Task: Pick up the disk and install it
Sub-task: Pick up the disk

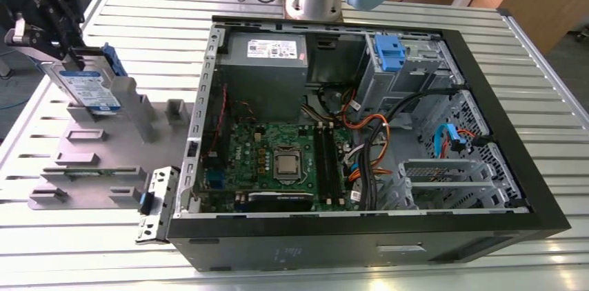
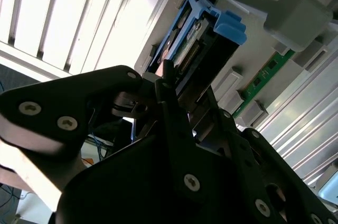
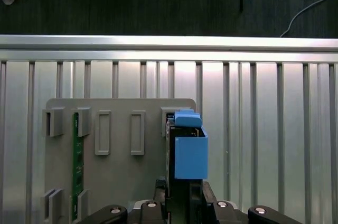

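Note:
The disk (image 1: 90, 89) is a silver hard drive with a white-and-blue label and blue rails. It stands on edge, slightly tilted, over the grey holder block (image 1: 92, 160) at the exterior view's left. My gripper (image 1: 72, 53) grips its upper end from above, shut on it. In the first wrist view the disk's blue rail and tab (image 3: 189, 150) stick out from between the fingers (image 3: 158, 187). The second wrist view shows the disk (image 2: 203, 39) clamped in the black fingers (image 2: 166, 84). Whether its lower end still sits in the holder's slot cannot be told.
The open computer case (image 1: 515, 167) lies at the exterior view's right, with a motherboard (image 1: 276, 160), a grey power-supply box (image 1: 267, 53) and a blue-tabbed drive cage (image 1: 391, 53). A green memory stick (image 3: 77, 166) sits in the holder. A metal bracket (image 1: 156, 201) lies beside the case.

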Robot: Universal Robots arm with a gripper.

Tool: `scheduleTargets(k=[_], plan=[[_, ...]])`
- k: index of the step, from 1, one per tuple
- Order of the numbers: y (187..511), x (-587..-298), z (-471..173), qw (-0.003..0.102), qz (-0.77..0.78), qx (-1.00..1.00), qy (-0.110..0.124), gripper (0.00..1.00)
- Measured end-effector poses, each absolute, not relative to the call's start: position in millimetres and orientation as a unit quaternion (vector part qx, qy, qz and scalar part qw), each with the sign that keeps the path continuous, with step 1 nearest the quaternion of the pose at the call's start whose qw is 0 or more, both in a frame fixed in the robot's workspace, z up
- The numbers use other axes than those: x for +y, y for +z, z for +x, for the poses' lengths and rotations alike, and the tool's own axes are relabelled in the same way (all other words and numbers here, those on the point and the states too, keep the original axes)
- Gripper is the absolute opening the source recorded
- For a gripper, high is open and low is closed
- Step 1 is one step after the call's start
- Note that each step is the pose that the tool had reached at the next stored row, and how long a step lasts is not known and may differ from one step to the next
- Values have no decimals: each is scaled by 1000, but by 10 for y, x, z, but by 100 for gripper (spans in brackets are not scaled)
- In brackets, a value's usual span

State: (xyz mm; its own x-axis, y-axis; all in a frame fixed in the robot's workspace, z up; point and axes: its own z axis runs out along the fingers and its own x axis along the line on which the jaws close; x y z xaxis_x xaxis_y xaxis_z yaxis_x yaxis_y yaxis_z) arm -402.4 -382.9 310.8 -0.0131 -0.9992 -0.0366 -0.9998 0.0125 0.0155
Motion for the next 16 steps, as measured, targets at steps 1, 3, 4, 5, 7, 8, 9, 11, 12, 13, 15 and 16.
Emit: scheduleTargets(k=[1,3,4,5,7,8,9,11,12,13,15,16], plan=[[3107,-3829,-4024,8,-702,711,18,35],[3108,-3829,-4024,8,-702,711,18,35],[3108,-3828,-4024,8,-702,711,18,35],[3108,-3829,-4023,8,-702,711,18,35],[3109,-3829,-4023,8,-702,711,18,35],[3119,-3828,-4022,7,-702,711,18,35],[3135,-3828,-4022,7,-702,711,18,35],[3182,-3829,-4023,8,-702,711,18,35],[3207,-3829,-4023,8,-702,711,18,35],[3236,-3829,-4023,8,-702,711,18,35],[3300,-3828,-4023,8,-702,711,18,35],[3334,-3829,-4023,8,-702,711,18,35]])
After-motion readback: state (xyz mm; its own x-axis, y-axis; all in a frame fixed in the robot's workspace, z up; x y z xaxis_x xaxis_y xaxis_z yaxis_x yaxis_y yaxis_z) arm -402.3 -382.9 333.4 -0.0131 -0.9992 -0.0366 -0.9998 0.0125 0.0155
